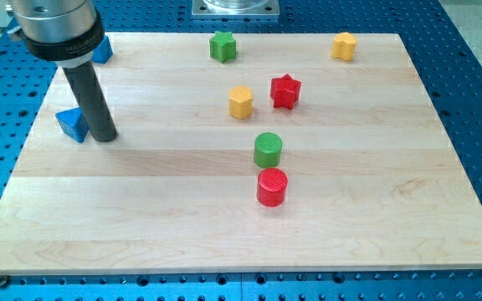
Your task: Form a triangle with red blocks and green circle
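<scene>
the board point(141, 217) was pale wood with faint grain, on a blue perforated base point(475, 100). the star point(285, 91) and cylinder point(271, 187) were red, another cylinder point(268, 150) and star point(222, 46) green, two blocks point(240, 102) point(344, 46) yellow, two point(72, 124) point(102, 50) blue, and my tip point(105, 136) dark grey.

single raised view, angled down over whole board point(224, 242)

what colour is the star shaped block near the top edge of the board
Green; the green star shows clearly in the camera view.
</scene>
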Robot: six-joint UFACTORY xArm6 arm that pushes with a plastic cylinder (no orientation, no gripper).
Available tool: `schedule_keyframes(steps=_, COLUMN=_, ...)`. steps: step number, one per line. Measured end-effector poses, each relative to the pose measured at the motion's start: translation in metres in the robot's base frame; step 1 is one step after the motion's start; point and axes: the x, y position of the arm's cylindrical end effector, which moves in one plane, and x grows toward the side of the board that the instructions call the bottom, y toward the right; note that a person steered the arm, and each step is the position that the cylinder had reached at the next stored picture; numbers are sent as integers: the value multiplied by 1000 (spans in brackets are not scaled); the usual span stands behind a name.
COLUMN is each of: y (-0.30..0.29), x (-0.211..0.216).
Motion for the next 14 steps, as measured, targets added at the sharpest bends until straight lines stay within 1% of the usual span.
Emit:
schedule_keyframes(steps=1, y=20, x=35)
schedule_keyframes(steps=2, y=108, x=101)
schedule_keyframes(steps=3, y=213, x=126)
schedule_keyframes(steps=4, y=249, x=115)
schedule_keyframes(steps=5, y=250, x=84)
schedule_keyframes(steps=6, y=283, x=78)
schedule_keyframes(steps=7, y=327, x=51)
schedule_keyframes(steps=8, y=299, x=46)
schedule_keyframes(steps=9, y=303, x=35)
schedule_keyframes(steps=10, y=356, x=25)
schedule_keyframes(steps=11, y=382, x=23)
schedule_keyframes(steps=12, y=309, x=23)
schedule_keyframes(steps=13, y=281, x=20)
schedule_keyframes(steps=14, y=332, x=7)
